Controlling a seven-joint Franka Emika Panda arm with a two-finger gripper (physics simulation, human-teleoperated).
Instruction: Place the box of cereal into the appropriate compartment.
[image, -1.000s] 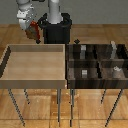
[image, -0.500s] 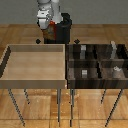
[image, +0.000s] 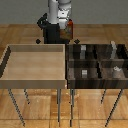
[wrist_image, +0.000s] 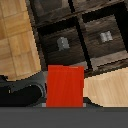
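Observation:
My gripper (image: 67, 26) is shut on the box of cereal (image: 68, 29), a small dark red-brown box held in the air behind the gap between the two trays. In the wrist view the box (wrist_image: 65, 87) looks bright red and fills the space between my fingers. The four-part dark bin (image: 96, 62) stands at the exterior view's right. Its far right section (image: 107, 53) holds a tall pale grey slab (image: 114, 48). The box is above and behind the bin's far left corner, outside every section.
A large light-wood tray (image: 35, 79) stands at the exterior view's left, touching the bin. The bin's near left section holds a small grey cube (image: 85, 73). Two sections with grey blocks (wrist_image: 62, 43) show in the wrist view. Both trays stand on thin legs over a wooden floor.
My arm has swung toward the exterior view's right with the box, from behind the light-wood tray to behind the gap next to the dark bin.

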